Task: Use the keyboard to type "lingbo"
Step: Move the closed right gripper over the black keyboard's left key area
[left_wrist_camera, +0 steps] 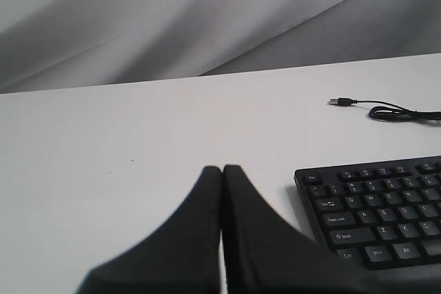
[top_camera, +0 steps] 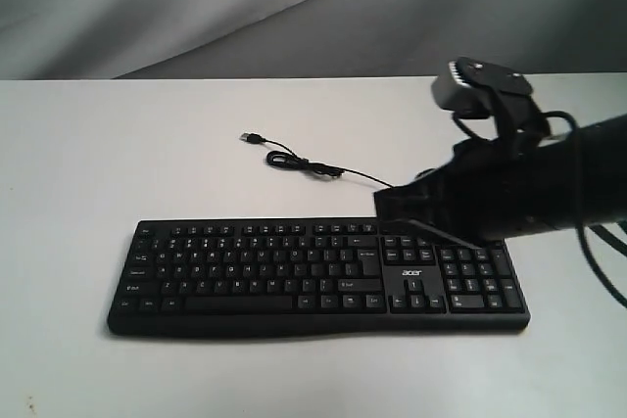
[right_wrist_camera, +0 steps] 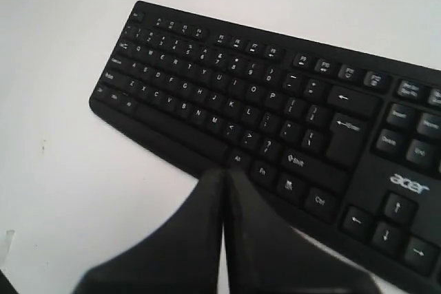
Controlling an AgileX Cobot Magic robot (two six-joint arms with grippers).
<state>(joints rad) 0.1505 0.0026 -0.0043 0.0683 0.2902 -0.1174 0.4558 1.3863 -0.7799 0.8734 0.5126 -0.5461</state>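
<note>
The keyboard (top_camera: pixel 313 276) lies flat toward six o'clock on the counter (top_camera: pixel 118 144). The right gripper (right_wrist_camera: pixel 222 171) hovers over its three o'clock half, jaws pressed together, probably so one narrow tip strikes single keys. The left gripper (left_wrist_camera: pixel 222 169), jaws likewise closed, hangs off the nine o'clock end.

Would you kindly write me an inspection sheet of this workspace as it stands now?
Surface: white table, with small specks near its front left corner.
Job's things: black keyboard lying flat, acer logo above the arrow keys.
Clutter: nothing seen.
Grippers: left tool shut, over bare table beside the keyboard's Esc end; right tool shut, pointing at the keyboard's front edge near Alt. Whether it touches cannot be told.
Cables: thin black USB cable curls on the table behind the keyboard, its plug lying loose.
Surroundings: grey cloth backdrop.
</note>
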